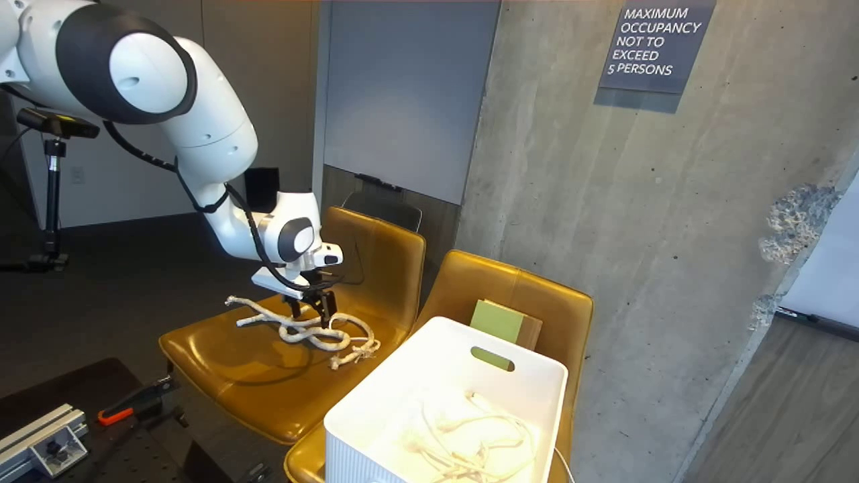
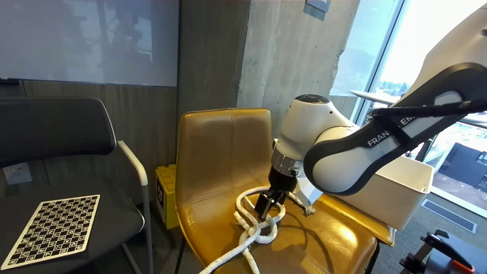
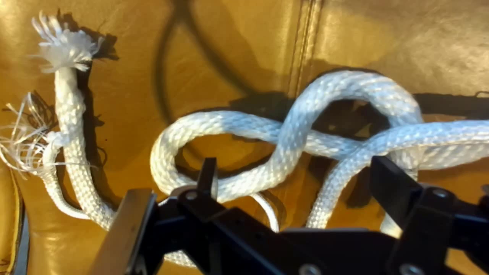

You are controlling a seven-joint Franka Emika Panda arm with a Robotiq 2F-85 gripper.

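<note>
Your pincer [image 3: 295, 164] gapes wide by the rope [image 3: 292, 139]; centre the wrist view's twelve-o'clock strand crossing before squeezing.

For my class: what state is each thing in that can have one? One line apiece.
Gripper: open, gripping nothing.
White braided rope: looped, crossing itself, fraying at an end.
Brown leather-look chair: upright, rope on its seat.
White bin: uncovered.
Cords inside it: tangled, partly lost in glare.
Black chair: upright.
Checkered marker board: flat on its seat.
</note>
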